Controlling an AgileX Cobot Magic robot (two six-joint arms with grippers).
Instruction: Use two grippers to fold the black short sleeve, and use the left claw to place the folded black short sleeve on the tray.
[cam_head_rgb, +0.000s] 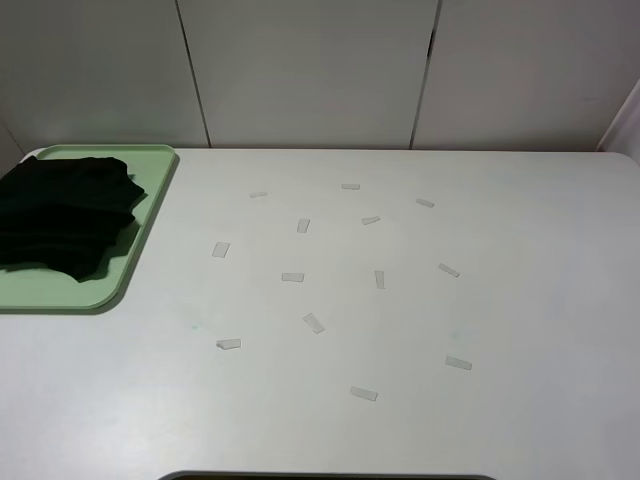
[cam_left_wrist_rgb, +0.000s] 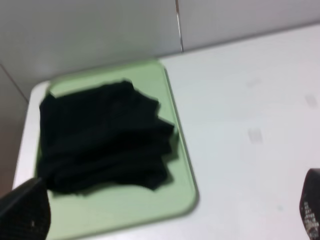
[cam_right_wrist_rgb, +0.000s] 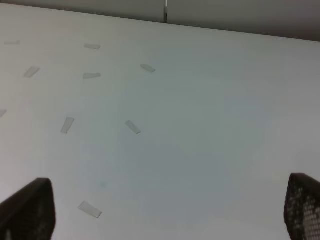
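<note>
The black short sleeve (cam_head_rgb: 62, 215) lies folded in a bunched pile on the mint-green tray (cam_head_rgb: 150, 200) at the table's far left. The left wrist view looks down on the same short sleeve (cam_left_wrist_rgb: 102, 137) and tray (cam_left_wrist_rgb: 177, 165). My left gripper (cam_left_wrist_rgb: 167, 215) hangs above and apart from them, open, with one of its fingertips (cam_left_wrist_rgb: 25, 212) in each lower corner and nothing between. My right gripper (cam_right_wrist_rgb: 165, 210) is open over bare table, holding nothing. Neither arm shows in the exterior high view.
Several small pale tape strips (cam_head_rgb: 313, 322) are scattered over the middle of the white table (cam_head_rgb: 540, 320). Grey wall panels (cam_head_rgb: 300, 70) stand right behind the table's far edge. A dark rounded slab (cam_head_rgb: 325, 476) peeks in at the front edge.
</note>
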